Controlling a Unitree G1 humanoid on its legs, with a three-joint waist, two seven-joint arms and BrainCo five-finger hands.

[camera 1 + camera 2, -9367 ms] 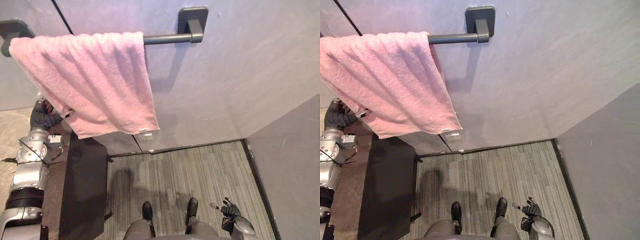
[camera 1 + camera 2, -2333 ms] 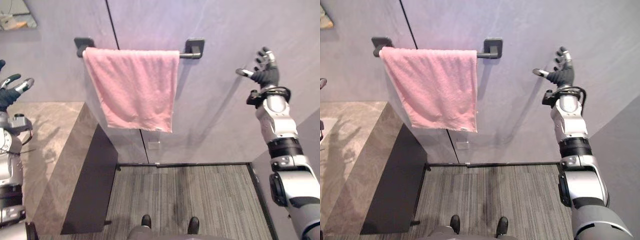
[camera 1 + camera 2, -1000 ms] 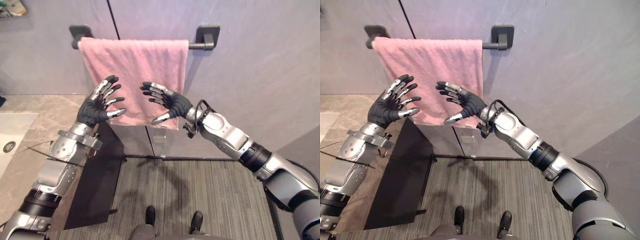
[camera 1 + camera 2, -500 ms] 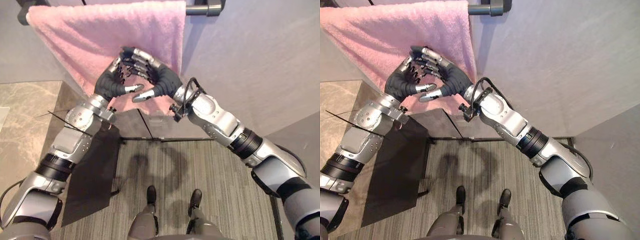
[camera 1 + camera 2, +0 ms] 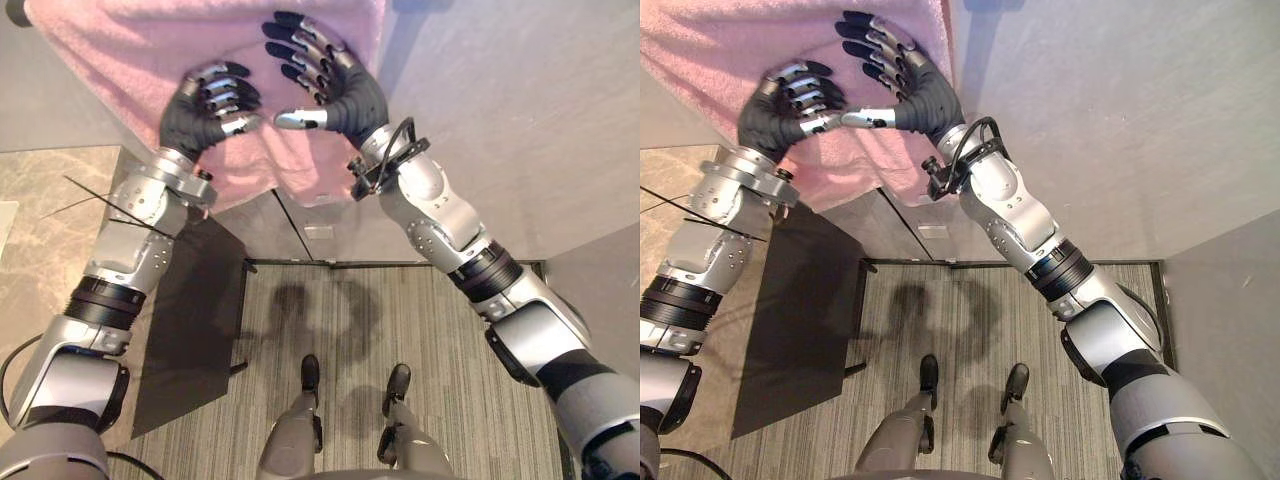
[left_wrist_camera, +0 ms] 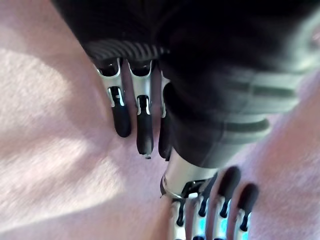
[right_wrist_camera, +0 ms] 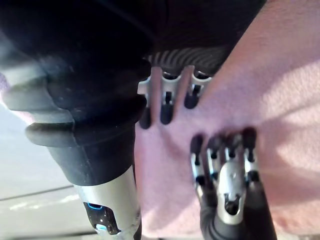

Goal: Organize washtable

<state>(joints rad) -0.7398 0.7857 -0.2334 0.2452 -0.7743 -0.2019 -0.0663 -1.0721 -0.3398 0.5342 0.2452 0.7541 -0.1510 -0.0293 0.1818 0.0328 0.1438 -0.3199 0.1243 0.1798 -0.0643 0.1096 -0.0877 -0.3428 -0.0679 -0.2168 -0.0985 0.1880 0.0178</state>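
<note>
Change: fingertips that met half a second ago have parted; the right hand now sits higher than the left hand.
Floor: striped carpet, nearest.
Desk: stone top at the left, with a dark side panel below.
Left fingers: spread open, tips on the cloth, none of it gathered.
Right fingers: spread apart and gently bent, thumb pointing at the left hand.
Towel: pink, hanging on the grey wall behind both hands.
</note>
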